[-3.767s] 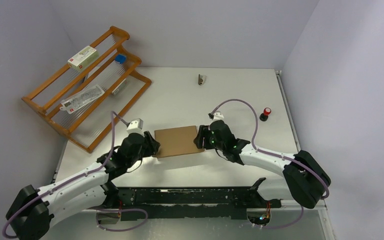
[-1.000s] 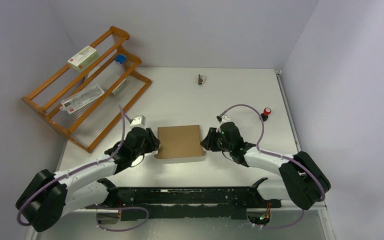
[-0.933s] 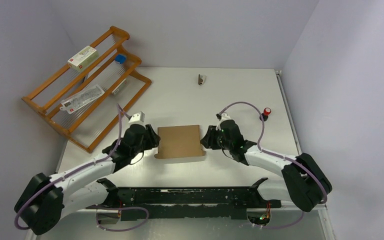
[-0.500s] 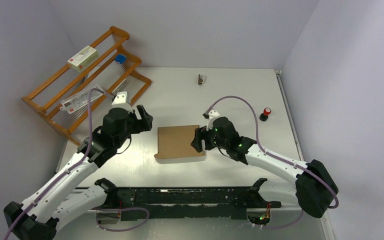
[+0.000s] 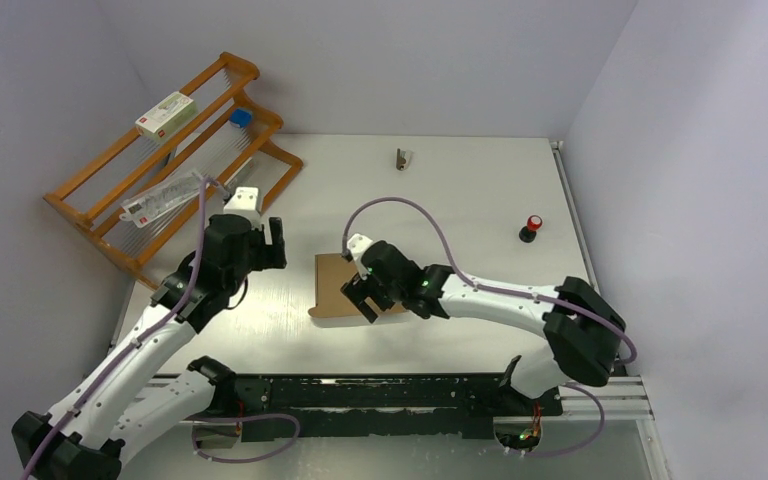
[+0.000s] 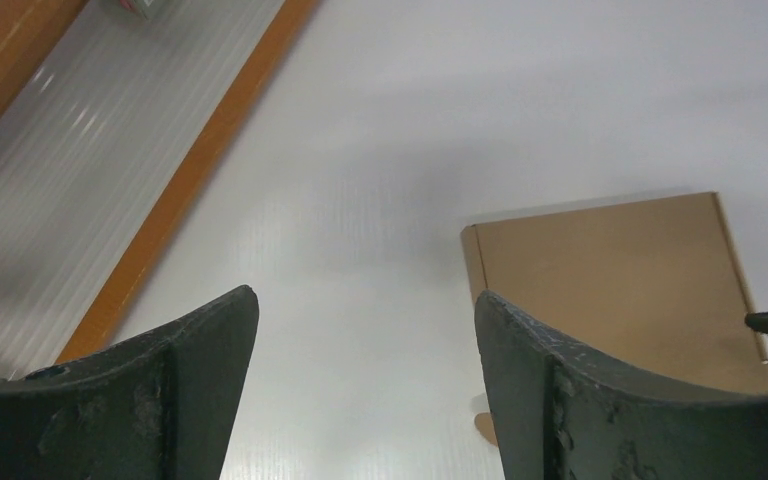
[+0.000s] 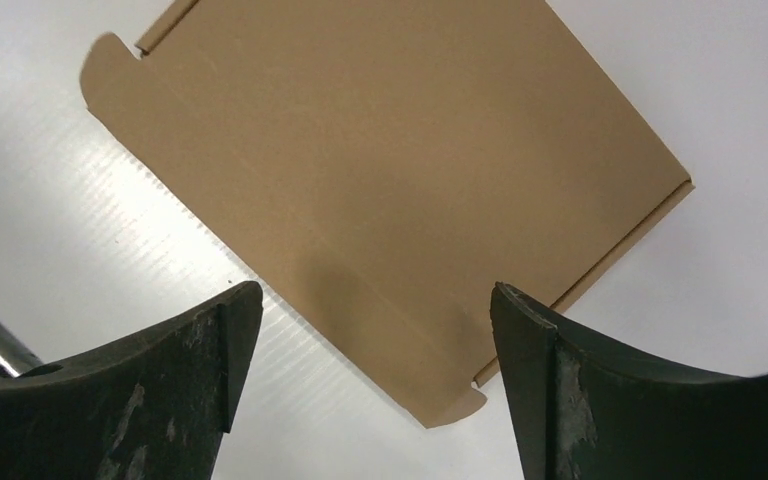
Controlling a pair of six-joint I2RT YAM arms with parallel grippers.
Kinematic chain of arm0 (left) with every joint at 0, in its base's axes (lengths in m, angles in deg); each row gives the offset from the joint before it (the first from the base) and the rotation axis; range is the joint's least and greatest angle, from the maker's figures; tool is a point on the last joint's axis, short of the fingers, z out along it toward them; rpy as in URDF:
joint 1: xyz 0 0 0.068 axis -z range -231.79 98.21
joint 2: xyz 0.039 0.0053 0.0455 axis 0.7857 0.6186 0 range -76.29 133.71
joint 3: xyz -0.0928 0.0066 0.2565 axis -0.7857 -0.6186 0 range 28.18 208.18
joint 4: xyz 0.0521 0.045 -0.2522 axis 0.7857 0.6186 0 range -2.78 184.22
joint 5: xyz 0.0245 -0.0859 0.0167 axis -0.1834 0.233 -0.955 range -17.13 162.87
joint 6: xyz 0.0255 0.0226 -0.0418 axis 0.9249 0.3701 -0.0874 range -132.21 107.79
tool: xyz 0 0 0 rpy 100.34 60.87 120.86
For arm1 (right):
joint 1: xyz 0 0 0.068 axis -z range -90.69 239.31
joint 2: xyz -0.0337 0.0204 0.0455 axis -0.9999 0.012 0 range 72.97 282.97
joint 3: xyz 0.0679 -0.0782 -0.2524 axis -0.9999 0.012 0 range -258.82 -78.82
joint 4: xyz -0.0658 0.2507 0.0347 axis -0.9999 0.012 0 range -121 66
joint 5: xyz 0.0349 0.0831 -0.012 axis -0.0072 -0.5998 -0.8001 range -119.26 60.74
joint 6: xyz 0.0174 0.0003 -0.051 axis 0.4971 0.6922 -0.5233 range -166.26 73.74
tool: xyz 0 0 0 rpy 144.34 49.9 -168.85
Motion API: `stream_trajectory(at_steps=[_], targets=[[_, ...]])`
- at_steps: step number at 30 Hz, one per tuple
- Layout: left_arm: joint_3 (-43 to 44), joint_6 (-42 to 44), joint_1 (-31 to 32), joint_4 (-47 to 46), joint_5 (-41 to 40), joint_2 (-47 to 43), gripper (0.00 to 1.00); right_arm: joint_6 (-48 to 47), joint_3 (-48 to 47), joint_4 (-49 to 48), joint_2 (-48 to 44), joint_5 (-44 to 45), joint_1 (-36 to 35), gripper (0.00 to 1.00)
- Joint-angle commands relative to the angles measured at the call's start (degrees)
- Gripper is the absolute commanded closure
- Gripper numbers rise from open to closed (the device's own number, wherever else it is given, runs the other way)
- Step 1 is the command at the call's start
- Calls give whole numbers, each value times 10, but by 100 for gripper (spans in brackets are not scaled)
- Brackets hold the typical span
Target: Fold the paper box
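The paper box (image 5: 329, 282) lies flat and closed on the white table, plain brown cardboard with small rounded tabs at its corners. My right gripper (image 5: 364, 298) hovers open above its near right part; in the right wrist view the box (image 7: 390, 160) fills the top of the frame beyond the open right gripper (image 7: 372, 296), which holds nothing. My left gripper (image 5: 272, 241) is raised and open, apart from the box, to its left and farther back. The left wrist view shows the box (image 6: 610, 285) lying to the right, past the open left gripper (image 6: 365, 325).
A wooden rack (image 5: 110, 215) stands at the back left, holding a white carton with red print (image 5: 166, 113), a clear packet (image 5: 165, 197) and a blue item (image 5: 241, 117). A small metal clip (image 5: 402, 159) and a red button (image 5: 532, 227) sit farther back. A black rail (image 5: 380, 392) runs along the near edge.
Both grippers opened and let go of the box's side edges. The left arm rose and drew back to the left. The right arm swung left over the box, which stayed flat.
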Motion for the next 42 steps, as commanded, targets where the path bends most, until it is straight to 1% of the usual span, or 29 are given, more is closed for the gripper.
stream_trajectory(at_steps=[1, 5, 6, 10, 14, 17, 21, 24, 26, 29, 33, 37, 40, 42], targets=[[-4, 26, -20, 13, 34, 11, 16, -81, -46, 51, 30, 33, -23, 11], [-3, 23, -40, 17, 38, 16, 17, -116, -73, 70, 54, 37, -52, 10], [-4, 23, -46, 17, 40, 16, 17, -124, -76, 72, 61, 50, -63, 10], [-3, 19, -66, 18, 26, 4, 18, -155, -65, 37, 77, 141, -139, 10], [-7, 17, -90, 13, 32, -7, 18, -188, -43, -9, 92, 221, -178, 10], [-8, 17, -101, 10, 54, -8, 18, -212, -40, -27, 114, 272, -196, 13], [-8, 17, -108, 9, 62, -6, 18, -242, -43, -45, 148, 283, -212, 17], [-8, 18, -111, 9, 62, -8, 18, -262, -40, -57, 191, 324, -224, 21], [-9, 17, -111, 9, 59, -13, 18, -274, -33, -79, 212, 353, -230, 26], [-10, 17, -112, 7, 57, -14, 18, -290, -25, -108, 233, 391, -241, 39], [-9, 17, -114, 8, 63, -10, 19, -312, -8, -154, 249, 419, -245, 51], [-9, 17, -117, 7, 64, -11, 19, -320, -2, -171, 261, 425, -245, 62], [-10, 17, -117, 7, 63, -11, 19, -325, -6, -169, 257, 423, -245, 77], [-9, 17, -118, 7, 63, -11, 19, -324, -11, -154, 245, 415, -246, 82]])
